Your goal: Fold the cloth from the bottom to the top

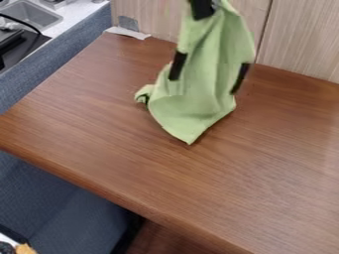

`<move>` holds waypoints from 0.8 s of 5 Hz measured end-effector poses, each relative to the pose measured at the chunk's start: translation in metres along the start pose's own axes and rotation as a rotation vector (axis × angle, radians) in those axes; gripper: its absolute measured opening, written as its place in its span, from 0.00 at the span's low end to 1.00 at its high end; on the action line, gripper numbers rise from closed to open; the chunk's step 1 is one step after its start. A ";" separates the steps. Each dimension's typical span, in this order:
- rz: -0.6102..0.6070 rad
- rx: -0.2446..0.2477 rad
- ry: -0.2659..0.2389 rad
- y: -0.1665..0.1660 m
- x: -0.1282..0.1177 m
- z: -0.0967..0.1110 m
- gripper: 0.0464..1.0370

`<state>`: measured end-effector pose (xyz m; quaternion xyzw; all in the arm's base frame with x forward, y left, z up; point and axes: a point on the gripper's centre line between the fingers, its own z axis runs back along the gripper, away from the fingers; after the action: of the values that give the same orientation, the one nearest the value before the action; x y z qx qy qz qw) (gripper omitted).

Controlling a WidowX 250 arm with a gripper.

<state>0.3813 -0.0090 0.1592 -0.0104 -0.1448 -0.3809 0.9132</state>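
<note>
Black parts of the gripper [202, 8] show at the top of the camera view, right of centre, against the upper part of the green cloth [198, 92]. From there the cloth drops in long folds to the wooden table, widening toward its lower half. Its lowest corner comes to a point near the middle of the view, and a small bunched bit sticks out at its left. Two dark strips stand at the cloth's left and right sides; what they belong to is unclear. The cloth hides much of what is behind it.
The brown table [198, 198] spreads below and to both sides of the cloth. A pale wood panel [301, 39] rises along its back edge, with a flat white piece [128, 32] at the back left corner. A grey sink [31, 15] is at the upper left.
</note>
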 end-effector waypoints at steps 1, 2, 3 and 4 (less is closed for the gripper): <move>-0.007 -0.007 0.010 0.004 0.004 -0.032 0.02; -0.028 0.002 0.007 0.009 0.007 -0.058 0.02; -0.040 -0.006 -0.006 0.009 0.007 -0.072 0.01; -0.039 -0.001 -0.014 0.010 0.005 -0.093 0.01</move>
<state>0.4156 -0.0176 0.0722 -0.0108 -0.1511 -0.3985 0.9046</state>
